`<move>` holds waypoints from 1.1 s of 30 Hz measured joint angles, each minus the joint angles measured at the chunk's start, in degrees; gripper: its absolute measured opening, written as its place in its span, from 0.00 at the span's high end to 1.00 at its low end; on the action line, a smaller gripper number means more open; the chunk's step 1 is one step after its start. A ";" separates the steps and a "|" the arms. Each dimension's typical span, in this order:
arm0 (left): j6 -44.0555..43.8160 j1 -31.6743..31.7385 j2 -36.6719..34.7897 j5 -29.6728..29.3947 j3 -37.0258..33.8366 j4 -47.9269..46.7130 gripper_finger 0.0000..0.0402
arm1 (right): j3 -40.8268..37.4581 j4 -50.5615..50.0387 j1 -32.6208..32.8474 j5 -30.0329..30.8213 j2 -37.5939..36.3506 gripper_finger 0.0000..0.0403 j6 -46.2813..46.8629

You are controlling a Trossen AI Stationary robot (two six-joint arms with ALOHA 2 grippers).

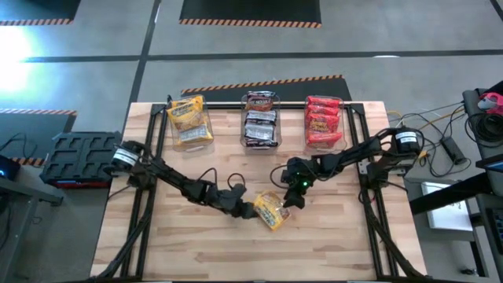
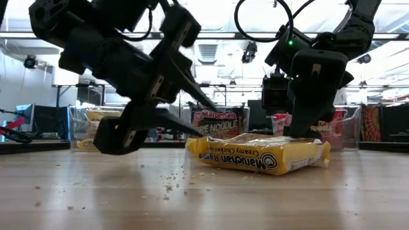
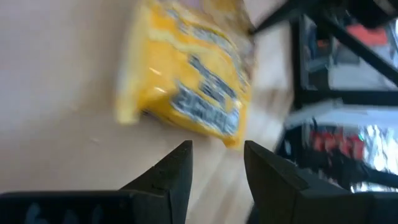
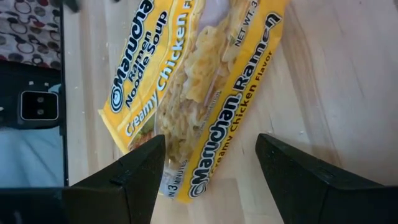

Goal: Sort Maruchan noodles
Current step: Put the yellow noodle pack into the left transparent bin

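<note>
Here, a yellow noodle packet (image 1: 269, 211) lies flat on the bench (image 1: 204, 251); left pincer (image 1: 248, 210) released just beside it, right pincer (image 1: 292, 198) spread wide above.

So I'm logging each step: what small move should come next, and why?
Probably bring the left claw in and close on the yellow packet: its jaws are open beside the packet, which lies flat on the table, and the right claw is open, at the packet's edge.
</note>
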 joint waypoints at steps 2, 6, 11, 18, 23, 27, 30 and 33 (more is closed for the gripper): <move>-0.87 0.04 0.00 -1.52 -0.05 -1.42 0.68 | 0.03 -1.01 0.00 0.39 -0.03 0.39 -0.34; -2.78 0.04 -0.02 -2.67 -0.25 -2.23 0.69 | 0.08 -2.92 0.00 1.00 -0.11 0.39 -0.52; -4.19 -0.05 -0.22 -2.66 -0.25 -2.88 0.69 | 0.08 -3.56 0.02 1.68 0.61 0.39 -0.56; -4.72 -0.01 -0.39 -2.82 -0.25 -8.35 0.69 | -0.16 -0.06 -0.08 -0.63 1.34 0.39 -0.40; -5.71 0.12 -0.42 -5.04 -0.25 -11.26 0.69 | -0.12 0.19 -0.07 -0.86 1.71 0.39 -0.21; -5.75 0.26 -0.42 -6.72 -0.13 -11.30 0.69 | -0.08 -0.53 0.04 0.15 3.04 0.39 -0.54; -5.68 0.28 -0.42 -7.43 0.10 -11.30 0.69 | -0.08 -0.75 0.04 0.21 3.97 0.39 -0.89; -5.66 0.28 -0.42 -7.98 0.16 -10.55 0.69 | -0.01 -1.88 0.04 0.42 4.52 0.39 -1.30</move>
